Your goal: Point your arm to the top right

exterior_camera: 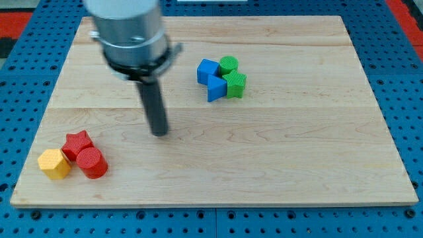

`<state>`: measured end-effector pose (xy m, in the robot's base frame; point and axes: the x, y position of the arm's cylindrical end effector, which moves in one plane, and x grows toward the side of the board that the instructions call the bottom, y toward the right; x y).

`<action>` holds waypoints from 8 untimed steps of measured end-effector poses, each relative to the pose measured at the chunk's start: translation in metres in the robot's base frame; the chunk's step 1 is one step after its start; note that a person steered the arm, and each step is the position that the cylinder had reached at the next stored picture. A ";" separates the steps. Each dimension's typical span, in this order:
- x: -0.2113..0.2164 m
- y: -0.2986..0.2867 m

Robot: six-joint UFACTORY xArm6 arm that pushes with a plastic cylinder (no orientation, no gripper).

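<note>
On a pale wooden board [277, 158] laid over a blue pegboard surface [20, 59], my tip [159, 133] moves low over bare wood left of the board's centre, touching no block. The dark rod [153, 106] rises from it to a grey cylindrical arm housing [129, 33] that fills the view's upper left. The rod carries no jaws and grasps nothing; it simply moves with its lower end free.

Taking my tip as the landmark, two clusters of blocks flank it. Up and to the view's right of my tip, well apart from it, sits a tight group of four: a blue cube-like block [207, 70], a blue wedge-shaped block [216, 88] just below it, a green cylinder [228, 64] at the group's top, and a green star-like block [235, 84] on its right side. These four appear to touch one another.

Down and to the view's left of my tip, also well apart, lies a group of three near the board's lower left corner: a red star-shaped block [76, 143], a red cylinder [91, 162] just below and right of it, and a yellow hexagonal block [53, 164] at the group's left edge, pressed against the red pieces.

The board's top right corner [340, 23], the region the task names, lies far from my tip, beyond the blue and green cluster.
</note>
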<state>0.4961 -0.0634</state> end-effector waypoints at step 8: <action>-0.226 0.312</action>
